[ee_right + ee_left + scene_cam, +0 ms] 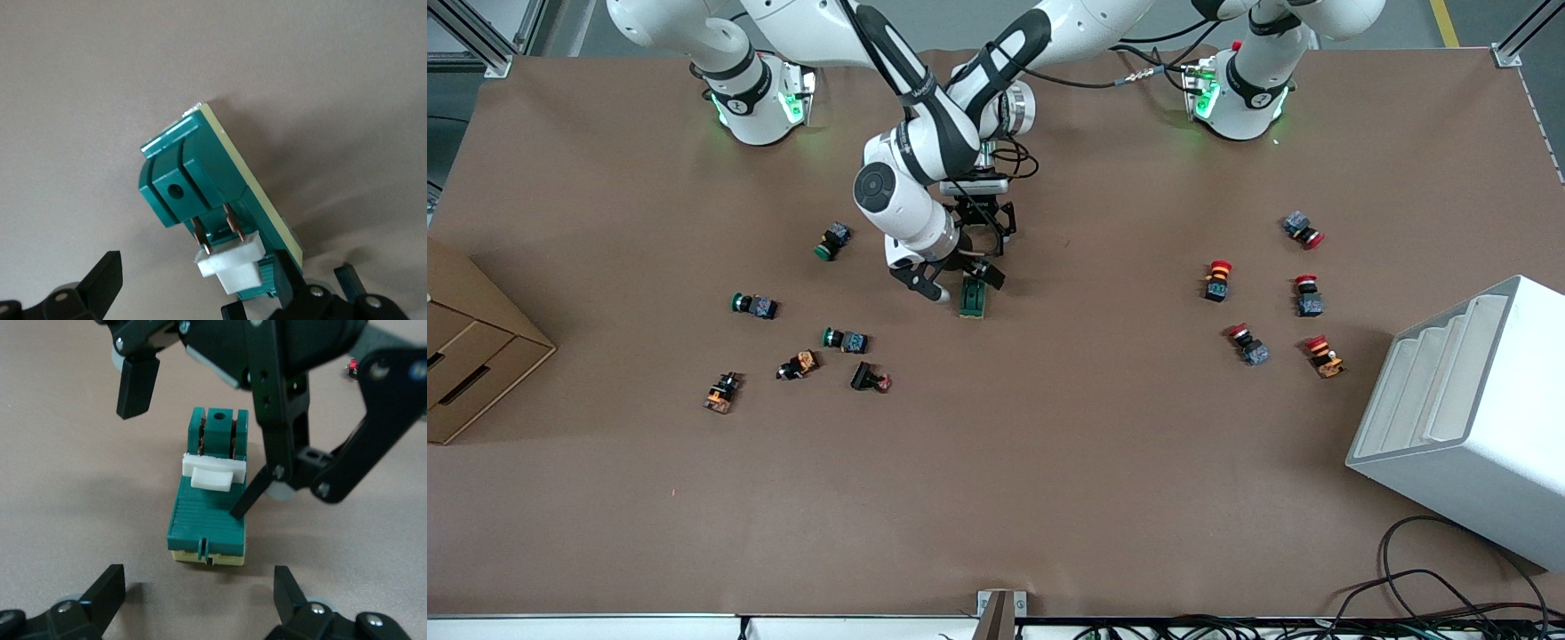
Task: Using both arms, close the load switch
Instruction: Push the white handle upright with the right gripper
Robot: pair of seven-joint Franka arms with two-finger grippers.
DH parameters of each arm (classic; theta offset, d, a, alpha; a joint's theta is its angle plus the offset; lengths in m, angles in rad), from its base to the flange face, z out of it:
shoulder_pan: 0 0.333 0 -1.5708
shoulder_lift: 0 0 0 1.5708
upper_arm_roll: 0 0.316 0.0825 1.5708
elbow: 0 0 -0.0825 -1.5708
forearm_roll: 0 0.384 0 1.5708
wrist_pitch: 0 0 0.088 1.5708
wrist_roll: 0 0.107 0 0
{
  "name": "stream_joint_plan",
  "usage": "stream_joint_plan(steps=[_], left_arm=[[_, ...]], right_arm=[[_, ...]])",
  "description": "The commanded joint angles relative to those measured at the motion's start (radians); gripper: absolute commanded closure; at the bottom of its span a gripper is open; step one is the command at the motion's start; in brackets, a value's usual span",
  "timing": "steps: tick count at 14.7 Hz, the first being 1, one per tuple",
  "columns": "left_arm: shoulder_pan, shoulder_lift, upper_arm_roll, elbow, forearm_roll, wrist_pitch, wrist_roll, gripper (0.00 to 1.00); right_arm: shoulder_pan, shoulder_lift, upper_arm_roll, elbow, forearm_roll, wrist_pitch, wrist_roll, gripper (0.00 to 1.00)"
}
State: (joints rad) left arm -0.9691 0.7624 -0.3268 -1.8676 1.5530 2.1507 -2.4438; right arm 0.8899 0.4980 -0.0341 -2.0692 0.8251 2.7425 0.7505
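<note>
Fingers [107,593] of the left gripper [200,600] stand spread wide, and we see the load switch [208,503] lying flat on the counter [1049,462], near mid-counter toward the robots' edge. The right gripper [960,283], also parted, straddles its white lever [212,472], one finger [250,500] above the switch's ribbed top.

Brown table [996,498], cardboard drawer box [471,347] and white stepped bin [1476,418] at its ends.
</note>
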Motion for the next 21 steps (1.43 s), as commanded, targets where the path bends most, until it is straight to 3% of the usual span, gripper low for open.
stream_joint_plan(steps=[1, 21], left_arm=[[-0.013, 0.009, 0.006, 0.008, 0.036, -0.014, -0.031, 0.01], [-0.008, 0.012, 0.009, 0.011, 0.064, -0.014, -0.029, 0.01]], right_arm=[[0.023, -0.01, -0.01, -0.012, 0.057, 0.013, 0.003, 0.0], [-0.055, -0.013, -0.02, 0.084, 0.069, 0.002, 0.026, 0.0]])
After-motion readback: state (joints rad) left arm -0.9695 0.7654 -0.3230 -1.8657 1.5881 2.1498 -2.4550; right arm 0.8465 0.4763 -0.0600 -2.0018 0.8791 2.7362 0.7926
